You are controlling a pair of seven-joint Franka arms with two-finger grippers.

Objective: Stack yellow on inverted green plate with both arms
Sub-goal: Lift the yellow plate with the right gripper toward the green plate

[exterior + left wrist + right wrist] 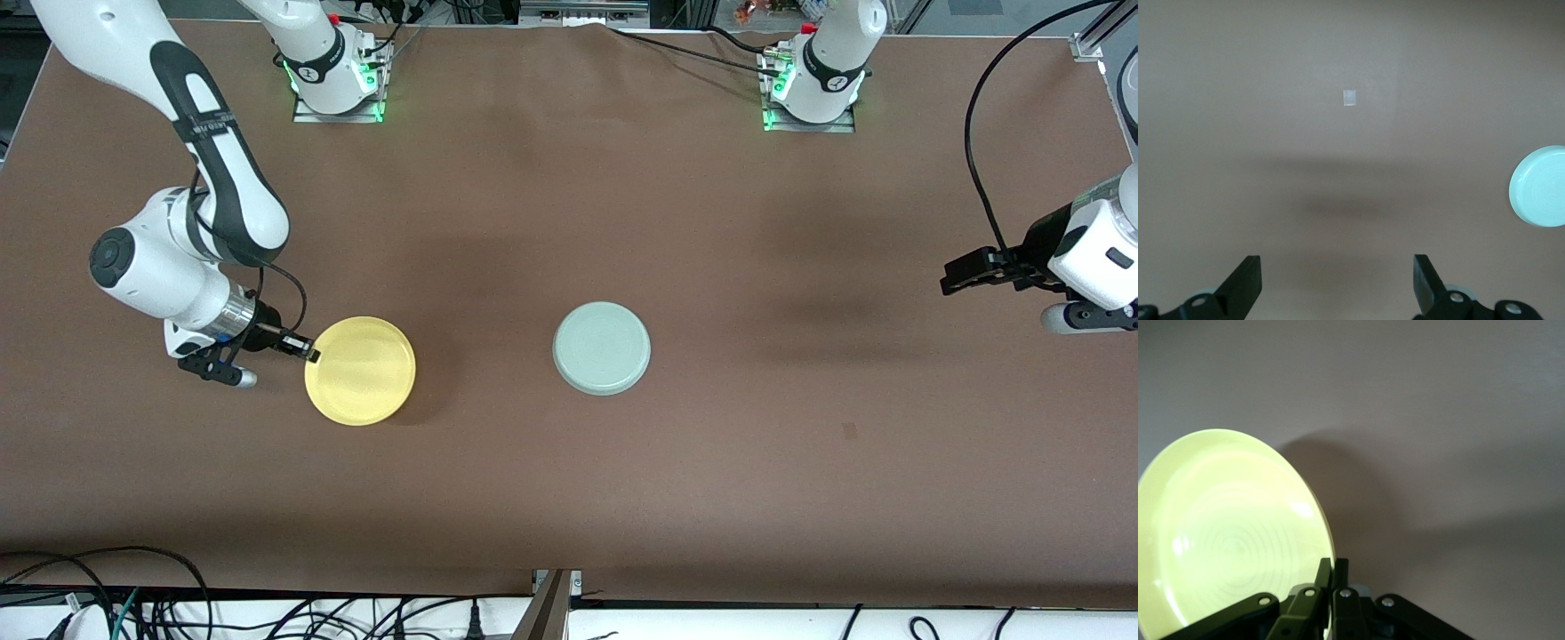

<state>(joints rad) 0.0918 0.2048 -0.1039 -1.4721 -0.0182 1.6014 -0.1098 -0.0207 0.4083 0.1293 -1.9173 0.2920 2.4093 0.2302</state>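
Observation:
The yellow plate (pixel 360 370) is toward the right arm's end of the table, right side up. My right gripper (pixel 307 349) is shut on its rim at the edge toward that arm's end. In the right wrist view the fingers (pixel 1333 570) pinch the rim and the plate (pixel 1231 540) is tilted above its shadow. The pale green plate (pixel 601 348) lies upside down near the table's middle, ringed underside up; it also shows in the left wrist view (pixel 1541 187). My left gripper (pixel 965 271) waits open and empty in the air over the left arm's end of the table, its fingers wide apart (pixel 1338 280).
A small square mark (pixel 849 431) is on the brown table nearer the front camera than the green plate; it also shows in the left wrist view (pixel 1350 97). Cables (pixel 160 604) lie along the front edge. The arm bases (pixel 336 84) stand at the back.

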